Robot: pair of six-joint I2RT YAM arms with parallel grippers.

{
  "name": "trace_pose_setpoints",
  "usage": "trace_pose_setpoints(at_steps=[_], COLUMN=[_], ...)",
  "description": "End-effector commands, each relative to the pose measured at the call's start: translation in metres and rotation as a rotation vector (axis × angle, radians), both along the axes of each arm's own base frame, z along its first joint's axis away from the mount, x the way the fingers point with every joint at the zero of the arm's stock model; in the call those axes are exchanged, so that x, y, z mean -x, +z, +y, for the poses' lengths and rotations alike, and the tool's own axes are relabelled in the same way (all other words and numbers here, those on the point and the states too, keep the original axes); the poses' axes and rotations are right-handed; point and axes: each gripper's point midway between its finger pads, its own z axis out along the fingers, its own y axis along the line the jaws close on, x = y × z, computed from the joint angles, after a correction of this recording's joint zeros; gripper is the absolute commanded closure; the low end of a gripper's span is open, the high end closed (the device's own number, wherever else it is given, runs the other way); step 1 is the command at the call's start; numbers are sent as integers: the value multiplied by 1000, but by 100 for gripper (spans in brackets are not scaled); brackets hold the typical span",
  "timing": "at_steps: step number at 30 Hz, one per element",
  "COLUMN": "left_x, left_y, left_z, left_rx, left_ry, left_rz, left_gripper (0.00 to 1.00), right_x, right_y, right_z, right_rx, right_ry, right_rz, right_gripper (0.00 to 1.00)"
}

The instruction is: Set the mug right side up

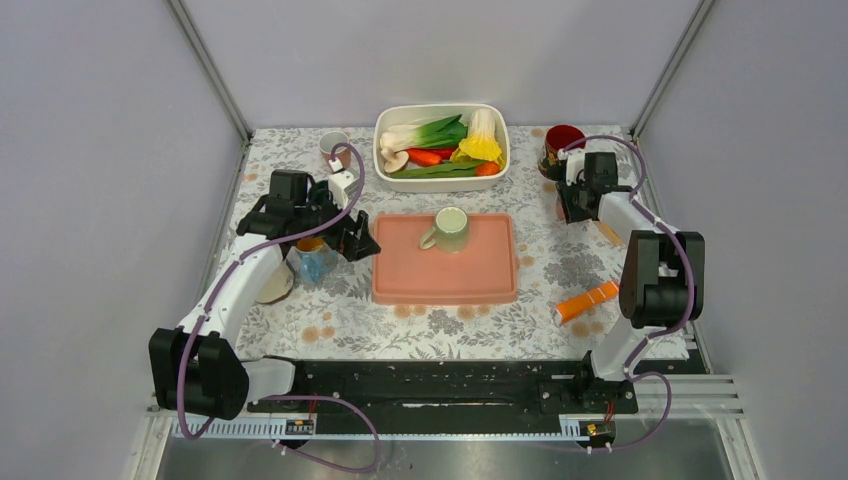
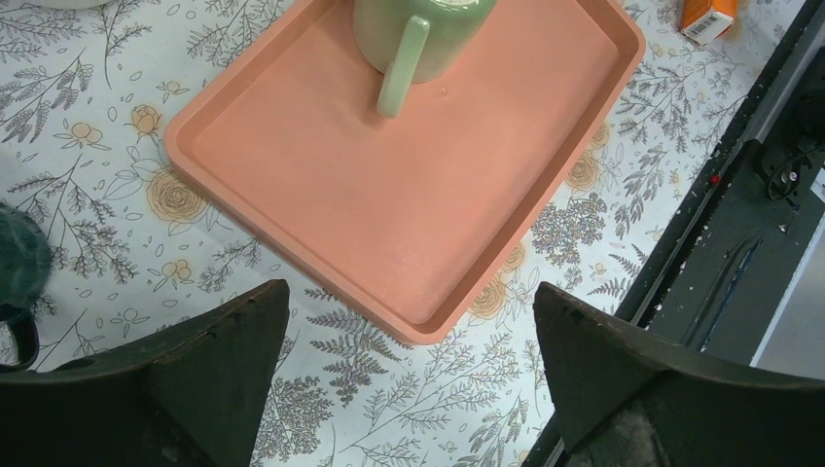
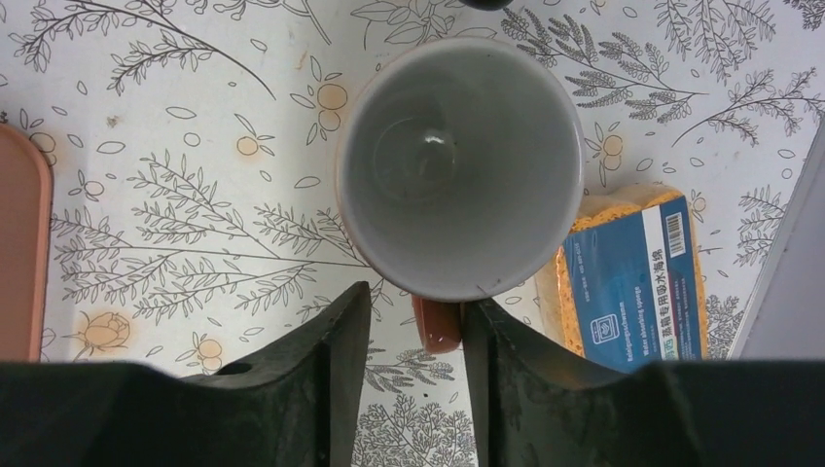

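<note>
The red mug (image 1: 563,140) stands upright at the back right of the table, its mouth facing up. The right wrist view looks straight down into another mug's (image 3: 459,165) grey-white inside. Its red handle (image 3: 437,326) sticks out between the fingers of my right gripper (image 3: 416,309). The jaws stand a little apart: the handle lies against the right finger, with a gap on its left side. My left gripper (image 2: 411,292) hangs wide open and holds nothing, just off the near left corner of the pink tray (image 2: 321,185).
A light green mug (image 1: 450,228) stands upside down on the pink tray (image 1: 445,280). A packaged yellow sponge (image 3: 632,272) lies right beside the mug at my right gripper. A white basin (image 1: 441,108) of vegetables, a small white cup (image 1: 333,143), a teal cup (image 1: 313,262) and an orange pack (image 1: 587,300) are also about.
</note>
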Motion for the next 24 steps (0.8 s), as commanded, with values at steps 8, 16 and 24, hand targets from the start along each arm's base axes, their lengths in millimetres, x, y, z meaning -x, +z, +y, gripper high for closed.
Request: trace_pose_setpoints(at_steps=[8,16,24], left_x=[-13,-43,-69], left_y=[5,-25,-47], left_z=[-19,-58,-95], left_rx=[-21,-202,-295], left_ry=[-33,-33,-31], left_rz=[-117,-170,-182], left_gripper=[1,1,2], right_x=[10,50,112], right_y=[89,161,210], right_z=[0,28,80], right_rx=[10,-142,-420], right_ry=[19,47,151], right_rz=[-160,-277,-408], right_gripper=[32,6,0])
